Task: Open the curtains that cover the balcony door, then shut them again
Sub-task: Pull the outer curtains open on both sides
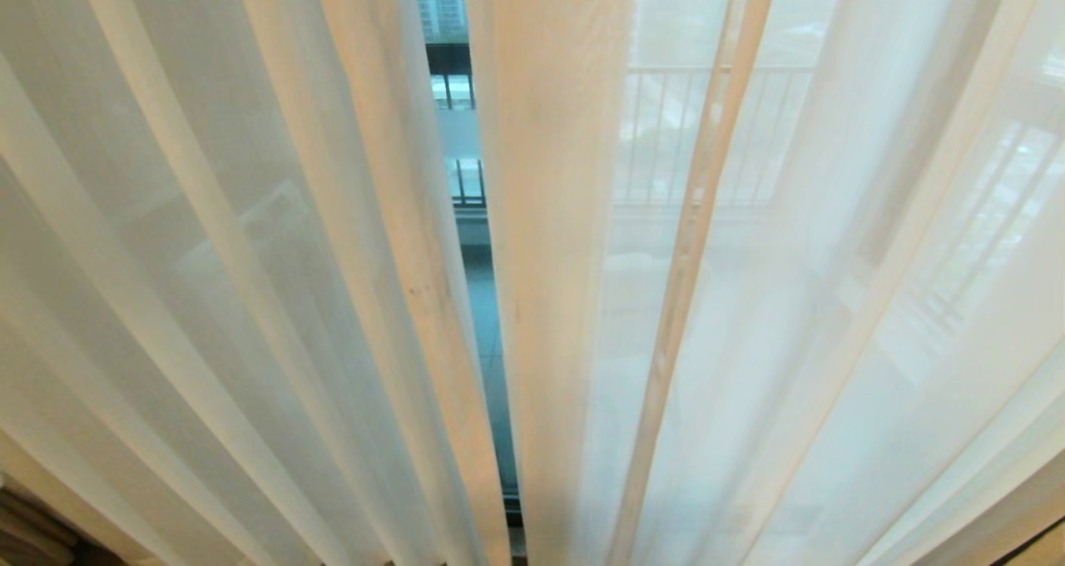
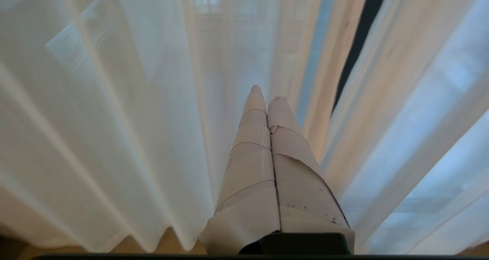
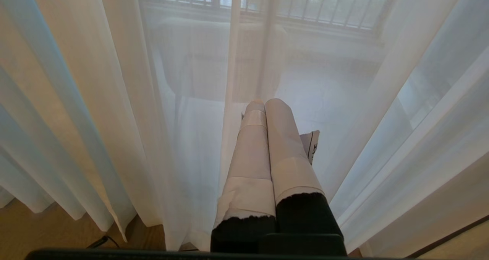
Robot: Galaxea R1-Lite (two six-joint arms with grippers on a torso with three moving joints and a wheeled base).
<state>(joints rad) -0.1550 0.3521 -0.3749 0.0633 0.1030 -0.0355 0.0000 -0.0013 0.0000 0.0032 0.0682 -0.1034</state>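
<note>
Across the whole head view the curtains (image 1: 250,300) are hung nearly drawn, a narrow gap left at centre through which the balcony door (image 1: 487,333) is seen. The left gripper (image 2: 266,93) is pointed at the sheer folds, fingers clenched on nothing. The right gripper (image 3: 263,103) is likewise clenched empty near the sheer.

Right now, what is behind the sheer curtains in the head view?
Through the narrow gap between the sheer curtains, a dark railing and a distant building show clearly. Through the fabric, only a hazy railing outline shows; the rest is veiled.
</note>
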